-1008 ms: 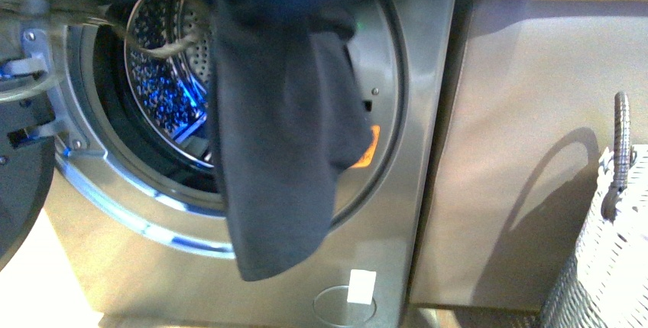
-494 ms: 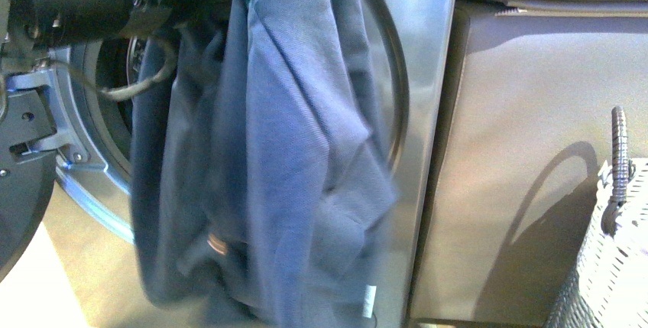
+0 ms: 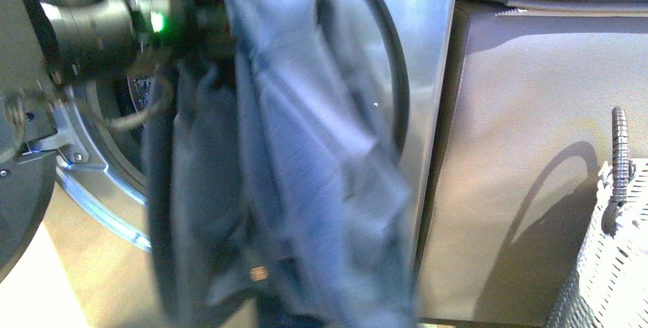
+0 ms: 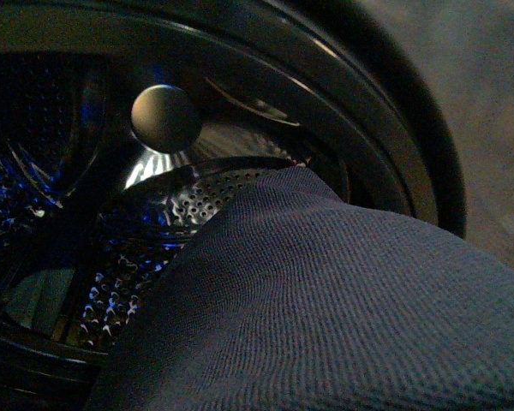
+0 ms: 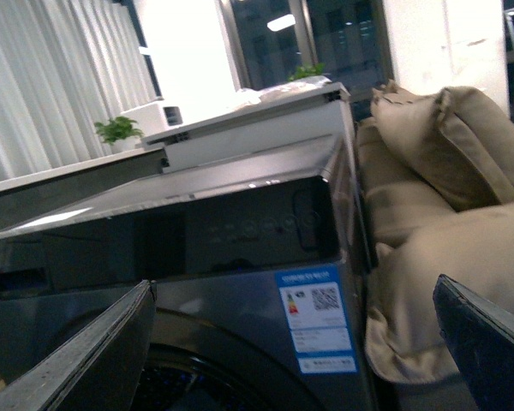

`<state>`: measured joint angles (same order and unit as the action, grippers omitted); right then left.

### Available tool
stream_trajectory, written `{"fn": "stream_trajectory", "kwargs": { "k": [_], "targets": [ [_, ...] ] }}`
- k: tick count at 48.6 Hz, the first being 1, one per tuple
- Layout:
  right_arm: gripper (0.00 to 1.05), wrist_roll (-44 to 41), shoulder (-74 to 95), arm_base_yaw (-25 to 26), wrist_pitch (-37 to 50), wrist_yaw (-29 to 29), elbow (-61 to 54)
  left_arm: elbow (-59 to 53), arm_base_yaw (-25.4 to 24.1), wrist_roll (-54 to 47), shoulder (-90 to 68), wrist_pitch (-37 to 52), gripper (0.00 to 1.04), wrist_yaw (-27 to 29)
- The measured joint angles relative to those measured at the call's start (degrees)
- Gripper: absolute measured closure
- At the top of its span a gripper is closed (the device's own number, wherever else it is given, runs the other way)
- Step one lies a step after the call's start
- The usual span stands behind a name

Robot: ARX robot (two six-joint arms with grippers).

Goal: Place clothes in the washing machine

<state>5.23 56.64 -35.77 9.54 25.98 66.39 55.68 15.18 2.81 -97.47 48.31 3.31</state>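
A: Where are the clothes [image 3: 306,160]?

B: Hanging from the end of the left arm [image 3: 99,22], in front of the washer [image 3: 432,76]. They curtain most of the porthole, and the bottom edge runs out of the front view, lower than the opening.

A: Is any of it inside?

B: Hard to say. The left wrist view looks into the drum [image 4: 197,201] over a fold of cloth. I can't tell whether that fold has crossed the rim.

A: And the jaws?

B: The left ones are buried under the cloth, so I can't tell how they stand. Since the cloth hangs from there, I judge they pinch it. The right gripper [image 5: 291,287] is up near the washer's top, fingers spread wide, nothing between them.

A: So the step is feeding it in. How to do it well?

B: Carry the held bunch deep through the opening, toward the drum's back, before letting go. Release at the rim and I'd expect the long hanging part to drag everything out.

A: And that hanging part?

B: It's soft and looks heavy, so it will likely trail over the lower lip. The free right gripper could scoop it from below and push it in after. Keep it clear of the door [image 3: 19,206] on the left, too.
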Motion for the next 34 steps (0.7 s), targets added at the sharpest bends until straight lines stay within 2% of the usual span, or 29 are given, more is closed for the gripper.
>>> {"fn": "stream_trajectory", "kwargs": {
  "k": [2,4,6,8,18,29,31,34],
  "targets": [
    [0.08,-0.1,-1.2,-0.4,-0.4,2.0,-1.6,0.0,-0.1,-0.1,-0.4,0.1,0.96,0.0],
    [0.16,-1.7,-3.5,-0.6,-8.1,6.8,-2.5,0.0,-0.2,-0.2,-0.8,0.1,0.96,-0.1],
    [0.23,-3.0,-6.6,0.0,-13.0,8.0,-5.9,0.0,-0.4,-0.2,-1.2,0.3,0.96,-0.1],
    [0.29,-3.6,-9.2,0.7,-14.0,7.8,-9.9,0.0,-0.5,-0.2,-1.8,0.5,0.96,-0.2],
    [0.62,-4.7,-21.1,9.3,-9.6,-0.1,-30.1,1.0,-1.2,-0.3,-5.3,2.0,0.96,0.1],
    [0.99,-5.0,-29.3,17.6,-5.8,-8.7,-42.8,3.3,-1.8,-0.5,-10.4,2.9,0.96,0.6],
    [1.03,-5.1,-30.2,18.6,-5.5,-9.5,-44.1,3.9,-1.9,-0.8,-11.5,2.9,0.96,0.8],
    [1.02,-5.2,-32.1,20.8,-4.7,-11.6,-46.8,4.7,-2.0,-0.9,-12.9,2.9,0.96,0.8]
  ]
}}
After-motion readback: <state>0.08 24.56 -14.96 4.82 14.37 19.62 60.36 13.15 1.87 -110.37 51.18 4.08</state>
